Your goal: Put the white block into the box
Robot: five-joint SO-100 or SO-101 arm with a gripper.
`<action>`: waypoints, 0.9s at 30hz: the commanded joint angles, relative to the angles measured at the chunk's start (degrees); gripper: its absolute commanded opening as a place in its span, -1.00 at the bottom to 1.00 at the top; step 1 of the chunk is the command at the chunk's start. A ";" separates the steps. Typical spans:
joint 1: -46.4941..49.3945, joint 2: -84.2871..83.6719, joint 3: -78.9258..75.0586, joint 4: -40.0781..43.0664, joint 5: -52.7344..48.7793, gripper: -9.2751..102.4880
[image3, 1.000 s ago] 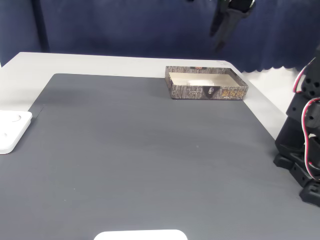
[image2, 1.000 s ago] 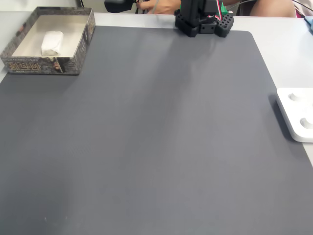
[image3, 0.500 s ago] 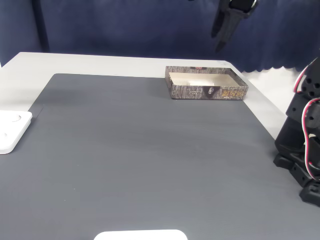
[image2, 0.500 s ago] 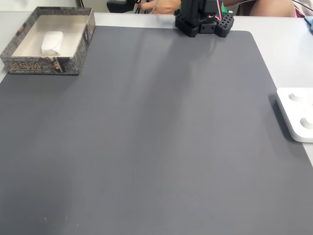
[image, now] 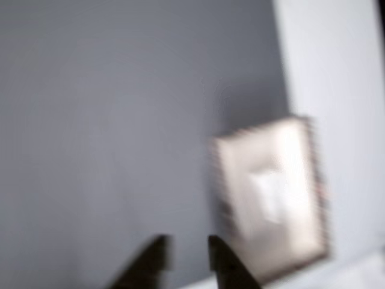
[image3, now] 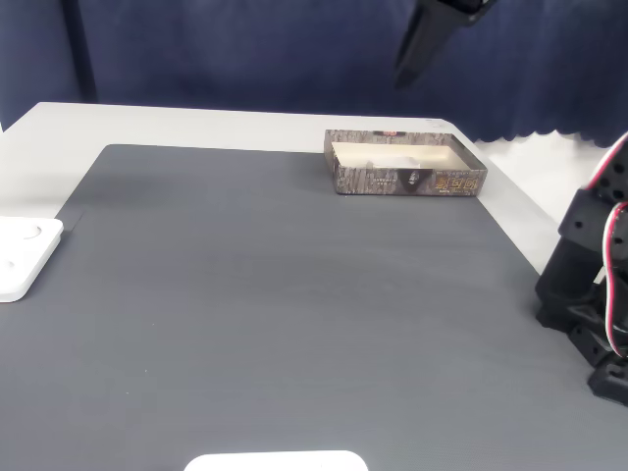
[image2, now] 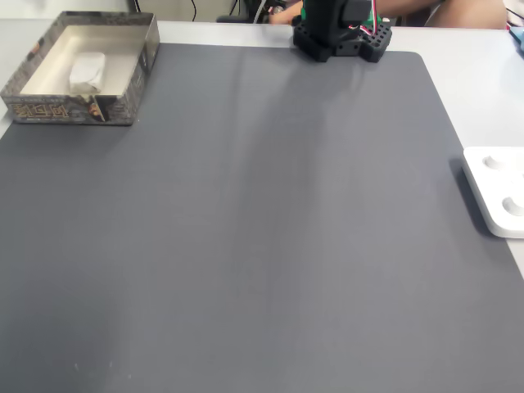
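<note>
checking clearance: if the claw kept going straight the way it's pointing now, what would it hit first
Probably the dark mat, just beside the box. The claw hangs high, tips angled down, with free air below. Depth is unclear, so the box rim is possible.

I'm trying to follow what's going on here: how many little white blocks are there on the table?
1. The white block lies inside the box, at the far left corner of the dark mat in a fixed view. No other block is in sight.
</note>
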 commanded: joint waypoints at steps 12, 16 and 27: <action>-35.07 25.05 24.26 -2.29 -23.20 -0.86; -44.38 29.44 31.99 -6.42 -30.06 -0.86; -52.73 48.96 53.53 -12.83 -37.88 -0.86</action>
